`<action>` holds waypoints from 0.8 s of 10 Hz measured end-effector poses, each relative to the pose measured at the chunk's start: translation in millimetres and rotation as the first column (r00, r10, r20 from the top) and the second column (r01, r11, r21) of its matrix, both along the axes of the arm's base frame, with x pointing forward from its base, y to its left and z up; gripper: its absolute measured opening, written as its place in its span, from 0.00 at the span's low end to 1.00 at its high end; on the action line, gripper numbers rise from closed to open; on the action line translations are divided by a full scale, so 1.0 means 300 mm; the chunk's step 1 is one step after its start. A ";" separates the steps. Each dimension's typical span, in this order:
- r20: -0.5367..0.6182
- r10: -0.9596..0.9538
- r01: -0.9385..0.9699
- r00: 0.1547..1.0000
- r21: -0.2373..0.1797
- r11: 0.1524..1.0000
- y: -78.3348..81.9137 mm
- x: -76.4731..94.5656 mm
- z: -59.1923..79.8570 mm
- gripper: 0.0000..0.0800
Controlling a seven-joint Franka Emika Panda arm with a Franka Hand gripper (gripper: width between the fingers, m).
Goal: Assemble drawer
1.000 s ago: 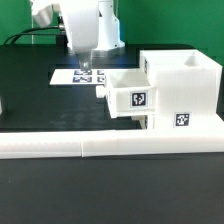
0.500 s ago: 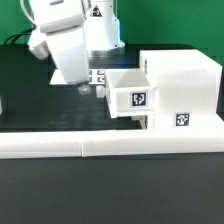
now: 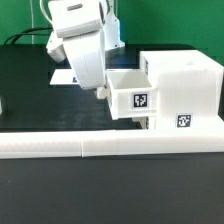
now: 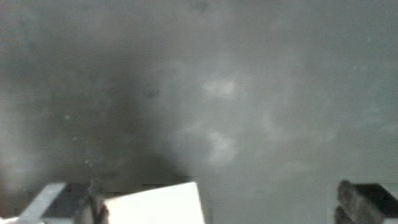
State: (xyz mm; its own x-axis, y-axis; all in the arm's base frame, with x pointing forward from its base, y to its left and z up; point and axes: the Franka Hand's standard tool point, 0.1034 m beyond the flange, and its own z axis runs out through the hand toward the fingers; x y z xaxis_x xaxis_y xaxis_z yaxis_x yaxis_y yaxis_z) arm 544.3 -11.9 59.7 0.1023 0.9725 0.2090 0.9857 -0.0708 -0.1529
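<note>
While I hover: my gripper (image 3: 99,92) hangs beside the tray (image 3: 132,93), fingers spread, holding nothing.
Tray: sticks halfway out of the shell (image 3: 182,88).
Shell: on the counter (image 3: 40,105), behind the wall (image 3: 110,147).

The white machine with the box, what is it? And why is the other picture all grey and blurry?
The white machine is a robot arm. At its end is a claw with two fingers for grabbing things. It is building a small drawer unit from white plastic parts.

One picture comes from a camera standing off to the side. It shows the big box shell on a black table, with a tray sticking partway out of it. The little black-and-white squares are tags. A low white wall strip runs along the front, and a flat marker board peeks out behind the arm.

The grey picture comes from a camera on the robot's wrist, looking down at the table. The dark shapes at its edge are the claw's fingers, open, with a white corner of a part between them. Nothing is gripped.
</note>
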 end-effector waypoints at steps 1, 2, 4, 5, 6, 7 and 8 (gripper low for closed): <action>-0.005 -0.017 0.017 1.000 -0.005 1.000 0.012 0.001 0.001 0.81; -0.010 -0.031 0.031 0.999 -0.017 0.999 0.016 0.001 0.001 0.81; -0.014 -0.057 0.056 0.998 -0.045 0.997 0.020 0.002 -0.001 0.81; -0.019 -0.082 0.080 0.996 -0.065 0.995 0.024 0.002 0.001 0.81; -0.025 -0.107 0.105 0.994 -0.084 0.991 0.028 0.002 0.002 0.81; -0.034 -0.158 0.154 0.987 -0.103 0.983 0.034 0.002 0.007 0.81; -0.037 -0.183 0.178 0.982 -0.112 0.978 0.049 0.004 0.012 0.81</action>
